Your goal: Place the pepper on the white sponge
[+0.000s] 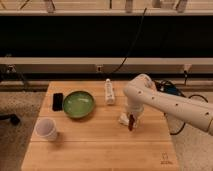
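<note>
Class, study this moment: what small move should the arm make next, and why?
Probably nudge the gripper slightly toward the green bowl, then lower: the pepper is upright at its tip, at the white sponge's edge away from the bowl, not over its middle.

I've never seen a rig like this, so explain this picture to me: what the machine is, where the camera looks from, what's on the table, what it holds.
One camera looks down on a light wooden table from its front. The white jointed robot arm reaches in from the picture's right and ends in a two-finger gripper, low over the table. It appears to hold a small dark-red pepper upright, right at a small flat white sponge. Also on the table are a round green bowl, a flat black rectangular object left of it, a white cup front left, and a white bottle near the back.
</note>
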Available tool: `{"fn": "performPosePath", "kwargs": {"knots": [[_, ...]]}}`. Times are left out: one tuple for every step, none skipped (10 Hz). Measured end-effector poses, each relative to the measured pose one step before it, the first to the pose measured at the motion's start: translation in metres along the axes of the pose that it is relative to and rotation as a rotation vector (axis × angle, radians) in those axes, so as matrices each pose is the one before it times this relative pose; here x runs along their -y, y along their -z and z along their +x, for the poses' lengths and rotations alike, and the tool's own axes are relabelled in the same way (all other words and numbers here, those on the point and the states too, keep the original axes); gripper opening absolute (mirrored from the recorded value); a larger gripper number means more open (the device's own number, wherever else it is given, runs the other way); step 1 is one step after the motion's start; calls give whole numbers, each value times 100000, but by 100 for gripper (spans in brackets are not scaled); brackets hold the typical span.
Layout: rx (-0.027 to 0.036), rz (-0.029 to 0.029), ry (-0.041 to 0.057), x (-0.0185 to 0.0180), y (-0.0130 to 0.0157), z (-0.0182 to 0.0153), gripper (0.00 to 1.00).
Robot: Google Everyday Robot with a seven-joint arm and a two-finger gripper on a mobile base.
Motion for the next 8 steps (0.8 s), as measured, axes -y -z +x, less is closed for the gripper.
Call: {"fn": "performPosePath", "kwargs": {"knots": [[5, -151, 498, 12, -28, -34, 2], [114, -127, 377, 33, -76, -87, 2], [-105, -52, 225, 24, -24, 57, 2], [-61, -131, 67, -73, -31, 69, 2], [-57, -200, 627, -16, 2, 27, 2], [-63, -110, 397, 6, 8, 23, 2], [51, -89, 290, 9, -28, -16, 2], [61, -316, 1110, -45, -108, 7, 2]]}}
